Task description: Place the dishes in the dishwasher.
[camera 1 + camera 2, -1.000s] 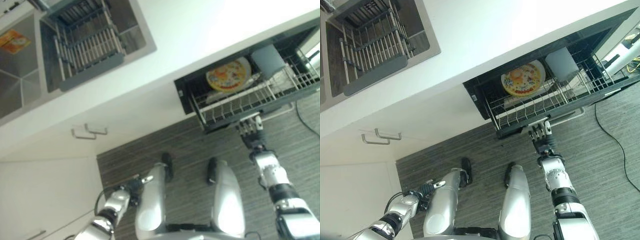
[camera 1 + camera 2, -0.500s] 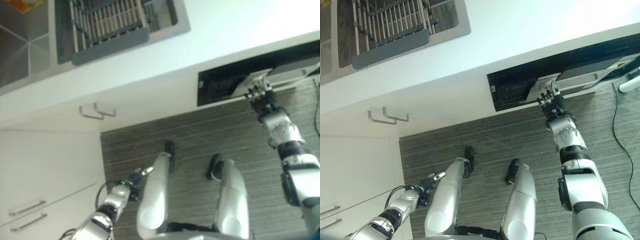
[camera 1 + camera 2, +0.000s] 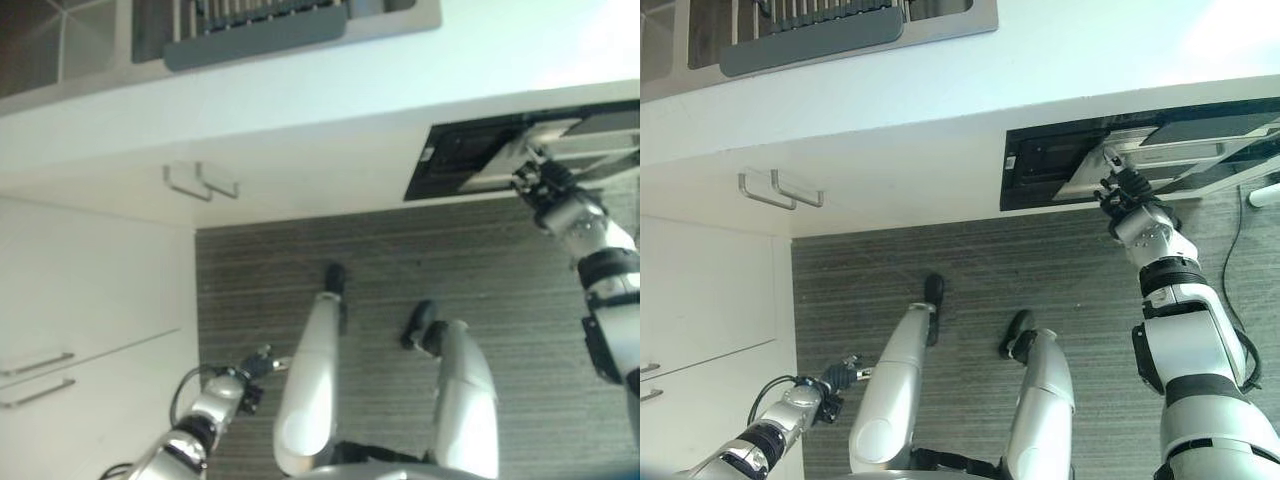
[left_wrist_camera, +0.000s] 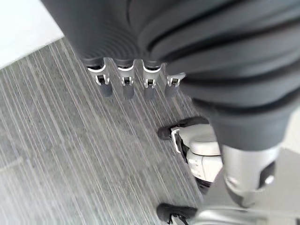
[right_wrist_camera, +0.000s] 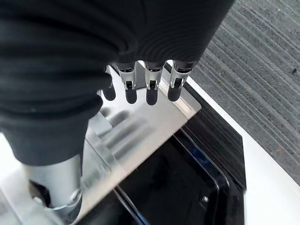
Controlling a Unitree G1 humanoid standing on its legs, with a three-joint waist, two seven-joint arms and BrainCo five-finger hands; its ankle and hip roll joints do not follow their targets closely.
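Now the right hand (image 3: 1127,193), fingers straight, touches the dishwasher door (image 3: 1092,172) at 2 o'clock. Left hand (image 3: 252,366) hangs relaxed at 7 o'clock.

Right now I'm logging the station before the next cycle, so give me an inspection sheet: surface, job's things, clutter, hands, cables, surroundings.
Surface: white countertop, bare where visible.
Job's things: dishwasher drawer almost closed under the counter; no dishes visible.
Clutter: nothing seen on the grey striped floor.
Hands: right hand at the drawer's silver front panel, fingers straight against it; left hand low by the floor, fingers relaxed, holding nothing.
Cables: a thin black cable on the floor at the right.
Surroundings: sink with a grey dish rack at the top; white cabinets with metal handles.
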